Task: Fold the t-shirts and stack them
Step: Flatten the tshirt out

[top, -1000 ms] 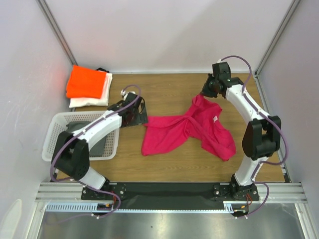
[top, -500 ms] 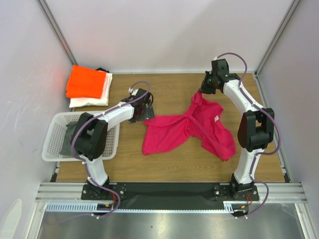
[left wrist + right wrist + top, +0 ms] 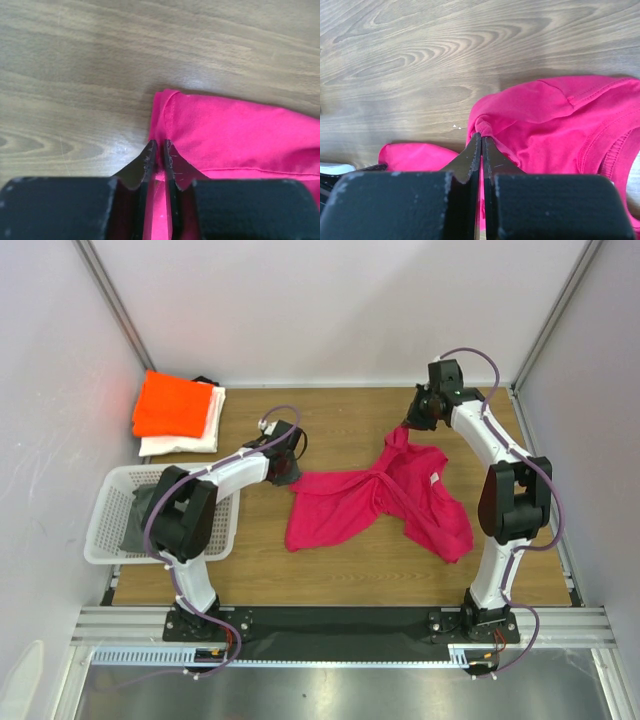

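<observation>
A crumpled magenta-pink t-shirt lies spread across the middle of the wooden table. My left gripper sits at its left corner, and in the left wrist view the jaws are shut on the pink edge. At the shirt's far end my right gripper pinches a bunched fold; the right wrist view shows the gripper shut on pink cloth. A folded orange t-shirt rests on a folded white one at the far left.
A white lattice basket holding a dark cloth stands at the left, under the left arm. Grey walls close in the table on three sides, with a metal rail along the near edge.
The left arm swung right from beside the basket to the shirt's left corner, and its jaws went from wide open to shut on the cloth. The right gripper kept its hold.
</observation>
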`<move>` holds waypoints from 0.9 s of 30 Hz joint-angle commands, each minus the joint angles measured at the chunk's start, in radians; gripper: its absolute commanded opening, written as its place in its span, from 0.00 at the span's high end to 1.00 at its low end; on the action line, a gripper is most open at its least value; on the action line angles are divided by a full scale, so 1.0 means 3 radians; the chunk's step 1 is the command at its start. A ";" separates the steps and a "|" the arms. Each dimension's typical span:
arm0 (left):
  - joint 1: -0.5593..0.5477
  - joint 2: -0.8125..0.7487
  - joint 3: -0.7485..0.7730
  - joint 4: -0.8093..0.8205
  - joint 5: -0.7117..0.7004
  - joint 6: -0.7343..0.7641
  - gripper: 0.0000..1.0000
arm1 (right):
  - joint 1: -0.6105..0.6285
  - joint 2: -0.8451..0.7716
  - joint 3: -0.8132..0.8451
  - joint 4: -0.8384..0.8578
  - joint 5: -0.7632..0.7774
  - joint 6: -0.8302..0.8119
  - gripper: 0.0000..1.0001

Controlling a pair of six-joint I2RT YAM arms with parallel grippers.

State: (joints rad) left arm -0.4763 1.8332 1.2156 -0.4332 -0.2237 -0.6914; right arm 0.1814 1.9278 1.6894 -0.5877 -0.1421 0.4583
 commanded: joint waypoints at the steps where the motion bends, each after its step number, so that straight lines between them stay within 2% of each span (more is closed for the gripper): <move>1: 0.0028 -0.0062 0.0044 0.0171 0.0066 -0.0006 0.85 | -0.0042 -0.0152 0.0004 0.0041 0.0049 -0.0030 1.00; 2: 0.0028 -0.0062 0.0039 0.0171 0.0081 0.0004 0.84 | -0.0042 -0.0157 0.0004 0.0046 0.0054 -0.0025 1.00; 5: 0.0028 -0.0118 -0.0022 0.0211 0.0132 0.0044 0.62 | -0.0057 -0.0167 -0.0001 0.0036 0.0044 -0.0025 1.00; 8: 0.0028 -0.0123 -0.0069 0.0207 0.0158 0.0085 0.56 | -0.0058 -0.0172 -0.0022 0.0041 0.0024 -0.0004 1.00; 10: 0.0028 -0.0118 -0.0089 0.0201 0.0183 0.0096 0.59 | -0.0057 -0.0178 -0.0047 0.0052 0.0013 0.0006 1.00; 13: 0.0028 -0.0123 -0.0115 0.0252 0.0214 0.0096 0.85 | -0.0058 -0.0183 -0.0063 0.0062 0.0008 0.0016 1.00; 14: 0.0028 -0.0123 -0.0110 0.0258 0.0214 0.0091 1.00 | -0.0058 -0.0193 -0.0068 0.0062 0.0013 0.0016 1.00; 19: 0.0033 -0.0271 0.0007 0.0247 0.0092 0.0208 0.99 | -0.0088 -0.0229 0.0034 0.0026 0.0034 -0.0024 1.00; 27: 0.0074 -0.1206 0.0238 0.0462 0.0025 0.0949 1.00 | -0.0252 -0.0387 0.0331 -0.0005 -0.0043 -0.0035 1.00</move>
State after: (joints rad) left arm -0.4656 1.6257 1.2110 -0.3752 -0.1921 -0.5289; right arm 0.1299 1.9018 1.7195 -0.6159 -0.1474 0.4583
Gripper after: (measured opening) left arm 0.012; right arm 0.011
